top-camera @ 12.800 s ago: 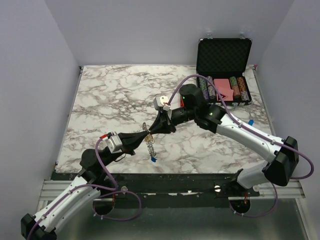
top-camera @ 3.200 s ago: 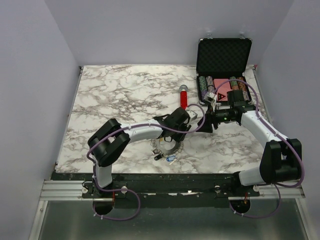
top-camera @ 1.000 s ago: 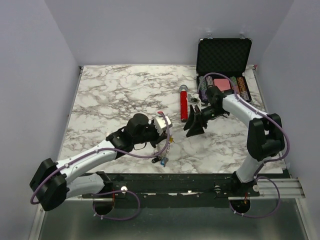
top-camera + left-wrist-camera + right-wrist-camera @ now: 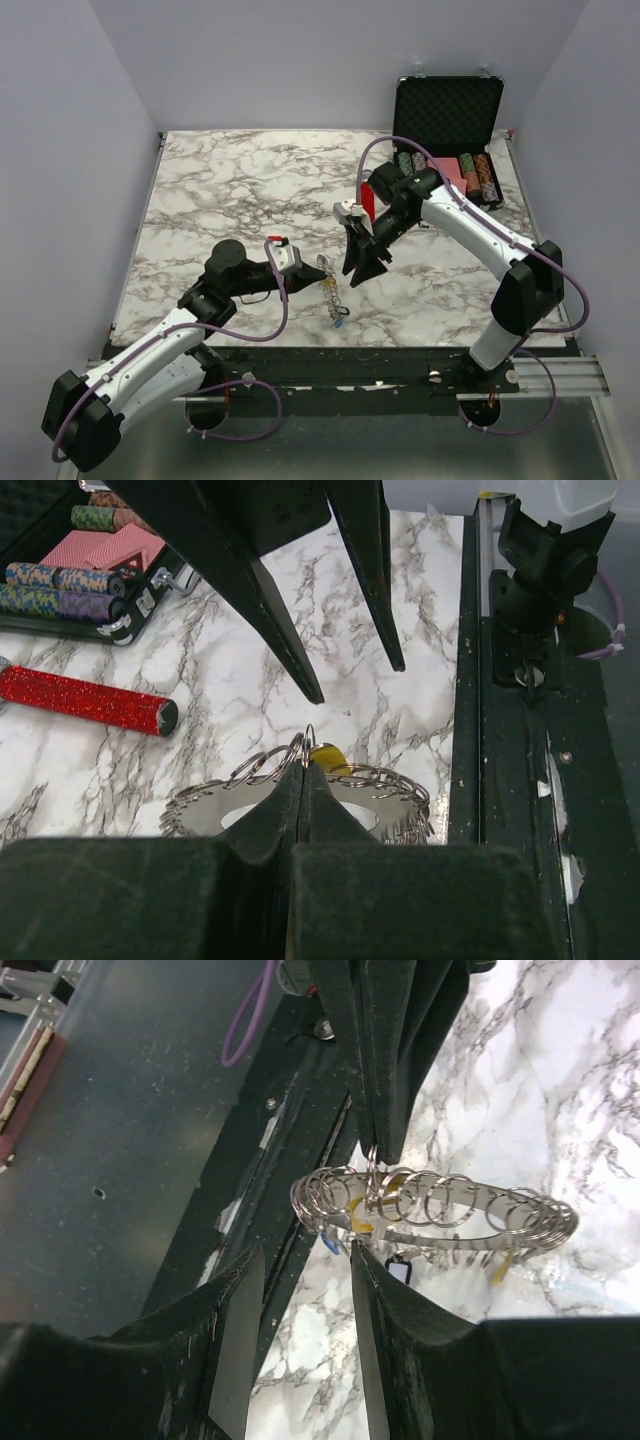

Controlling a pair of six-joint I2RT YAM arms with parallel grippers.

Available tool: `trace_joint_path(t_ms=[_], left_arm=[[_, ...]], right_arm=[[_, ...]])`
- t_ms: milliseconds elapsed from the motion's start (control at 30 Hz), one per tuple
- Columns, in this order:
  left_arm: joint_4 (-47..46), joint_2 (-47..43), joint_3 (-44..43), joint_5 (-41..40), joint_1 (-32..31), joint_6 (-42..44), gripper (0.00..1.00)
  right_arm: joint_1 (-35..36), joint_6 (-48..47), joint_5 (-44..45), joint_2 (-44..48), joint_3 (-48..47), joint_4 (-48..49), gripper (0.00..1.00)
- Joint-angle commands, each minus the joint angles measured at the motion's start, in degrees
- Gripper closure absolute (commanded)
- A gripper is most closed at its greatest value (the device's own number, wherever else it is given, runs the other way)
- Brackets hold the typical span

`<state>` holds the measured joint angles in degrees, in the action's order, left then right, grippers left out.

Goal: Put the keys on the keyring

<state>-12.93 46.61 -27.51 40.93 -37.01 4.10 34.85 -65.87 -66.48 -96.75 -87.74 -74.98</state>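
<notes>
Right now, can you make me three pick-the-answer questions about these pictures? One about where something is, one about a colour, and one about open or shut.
1. Where is the keyring?
A on the floor
B pinched in the left gripper
C hanging on the wall

2. What colour is the glittery cylinder?
A green
B red
C white

3. How is the right gripper?
A open
B shut on a key
C shut on the cylinder

Answers:
1 B: that gripper is closed on one of the ring's wire loops.
2 B: it sparkles red in the left wrist view.
3 A: its two fingers stand apart and grip nothing.
</notes>
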Motion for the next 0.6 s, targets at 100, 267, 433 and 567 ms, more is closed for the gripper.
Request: trace_joint_path(t_ms=[100,267,433,567], left_arm=[[-10.62,-1.96,2.54,5.21,1.68,-6.82,1.0],[-11.94,-1.52,2.9,5.74,1.95,-8.31,1.0],[-12.73,-1.08,2.81,6.09,2.3,-9.81,1.0],[-12.74,-0.64,2.63,5.57,2.56,-11.3,1.0]], right_arm=[[1.8,9.52,-0.85,0.86,1.52,5.62,0.52],[1.8,14.44,1.26,0.6,0.74,9.14,0.53],[1.8,16.12,2.67,0.07,-0.94,9.68,0.55],[2.15,16.91,2.58,-0.02,-1.46,9.85,0.58]])
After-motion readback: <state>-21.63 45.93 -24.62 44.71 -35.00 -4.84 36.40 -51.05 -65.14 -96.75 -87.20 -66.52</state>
